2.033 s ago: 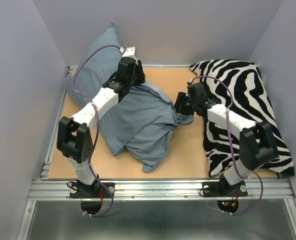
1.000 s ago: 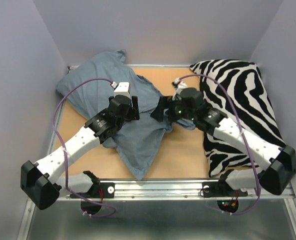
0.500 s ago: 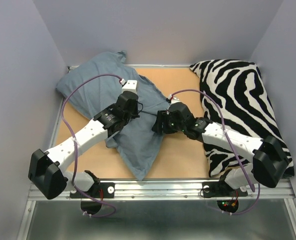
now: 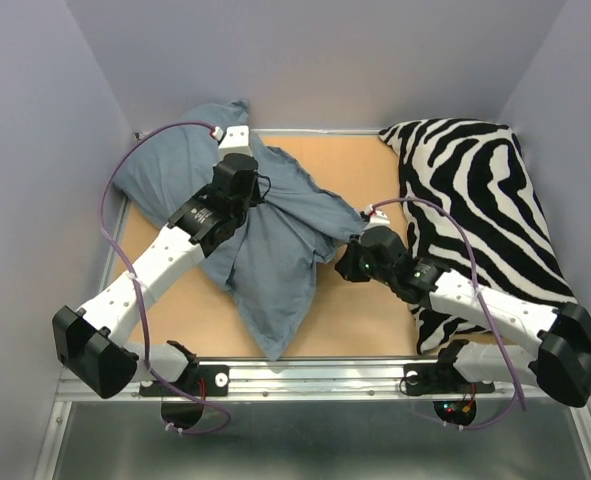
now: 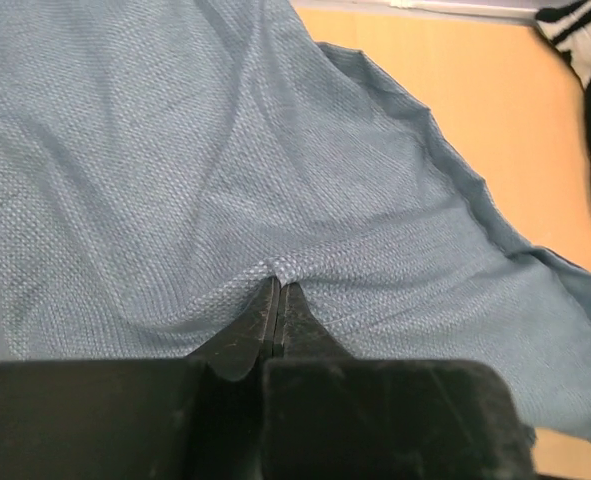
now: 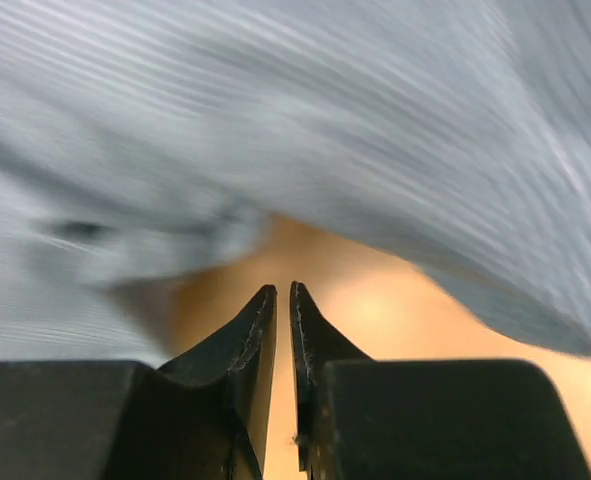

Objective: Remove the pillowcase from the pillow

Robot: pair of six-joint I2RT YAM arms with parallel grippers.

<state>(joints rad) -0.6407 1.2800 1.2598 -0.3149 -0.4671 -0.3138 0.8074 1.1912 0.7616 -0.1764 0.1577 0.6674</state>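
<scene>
Left tool (image 5: 278,288) pinching the pillowcase (image 5: 175,170); right tool (image 6: 283,295) all but closed, on nothing.
Pinch takes only a thin ridge of cloth. It may slip out, or the whole bundle may drag along, since nothing anchors it. Cloth fine-woven, dusty blue, hemmed. Pillowcase lies slack and creased at worktop (image 4: 360,310) left-rear. Pillow not showing, likely inside. Zebra cushion (image 4: 475,190) plump, far right.

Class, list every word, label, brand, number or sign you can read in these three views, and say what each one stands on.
No readable text in any view.
The pillowcase, zebra-striped cushion and table carry no visible words, labels or numbers.
The right wrist view is motion-blurred, so any mark there could not be read.
</scene>
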